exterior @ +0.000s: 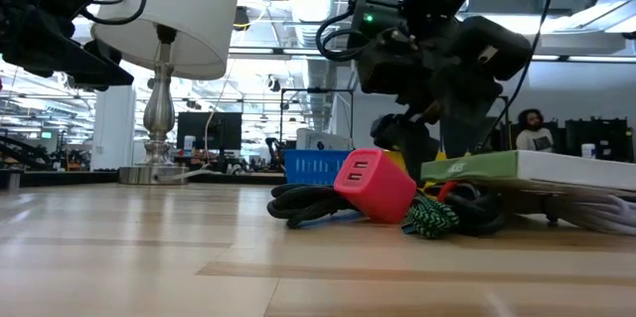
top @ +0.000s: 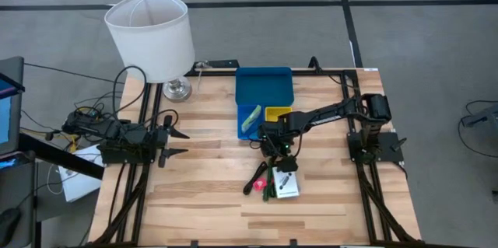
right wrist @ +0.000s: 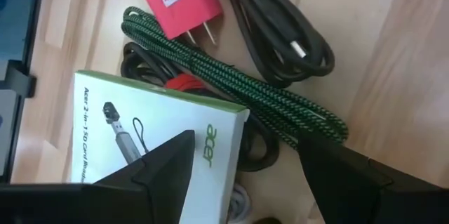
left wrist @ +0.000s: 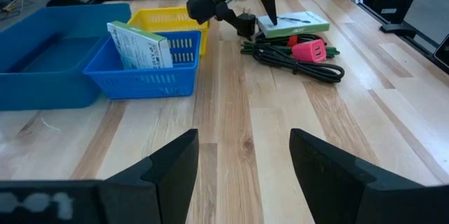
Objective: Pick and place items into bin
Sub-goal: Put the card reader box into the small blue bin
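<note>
Right arm hovers over a pile of items, one item already binned.

Nearest, the white box (top: 287, 183), red charger (right wrist: 180, 4), and black and green cables (right wrist: 242, 83) lie untouched on the table. Above them the right gripper (top: 278, 145) hangs open and empty. Farther off, a pale green packet (left wrist: 139, 45) stands in the small blue tray (left wrist: 144, 81). Left gripper (top: 176, 144) waits open at the left.
</note>
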